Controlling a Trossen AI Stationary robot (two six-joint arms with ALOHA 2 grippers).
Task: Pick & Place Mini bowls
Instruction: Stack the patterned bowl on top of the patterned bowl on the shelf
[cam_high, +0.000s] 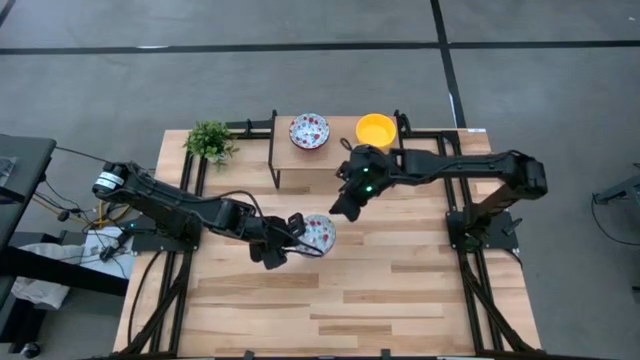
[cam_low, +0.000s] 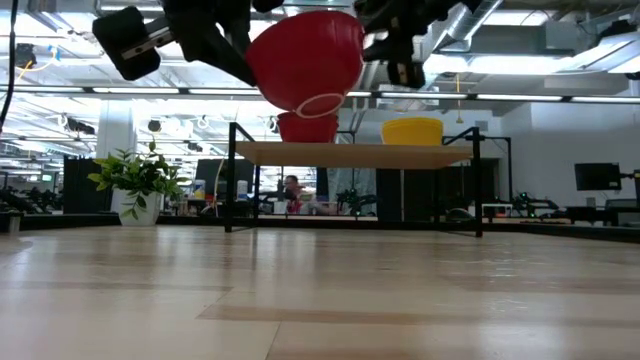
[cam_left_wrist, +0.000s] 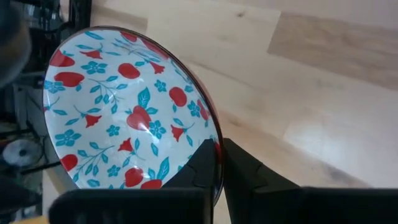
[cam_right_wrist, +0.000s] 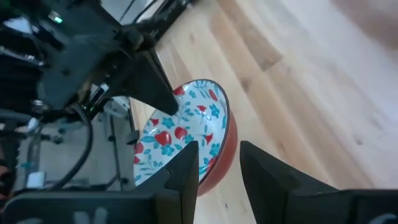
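So the wooden table (cam_high: 400, 300) takes up most of the view from above, with a little raised shelf (cam_high: 290, 160) at its far edge and a small green potted plant (cam_high: 210, 140) off beside the shelf.

Two dark arms reach in toward the middle. The left gripper (cam_high: 290, 238) has its fingers clamped shut on the rim of a floral bowl (cam_high: 320, 232): in the left wrist view the two fingers pinch the bowl's edge, one inside and one outside, with the patterned inside facing the camera. The bowl is held up in the air, well off the table; from table height it shows as a tilted red bowl hanging high above the boards, rim side angled away.

The right gripper (cam_high: 345, 207) sits just beside that same bowl on its other side. Its fingers (cam_right_wrist: 186, 165) are spread apart, and in the right wrist view the bowl's rim lies right in front of the gap between them, near the fingertips. I can't tell for sure if one finger touches the rim, but they aren't closed on it.

Further out past the right gripper's fingers, two more bowls sit on the shelf: a second floral bowl (cam_high: 309, 131) and a yellow bowl (cam_high: 376, 129) side by side, apart from each other.
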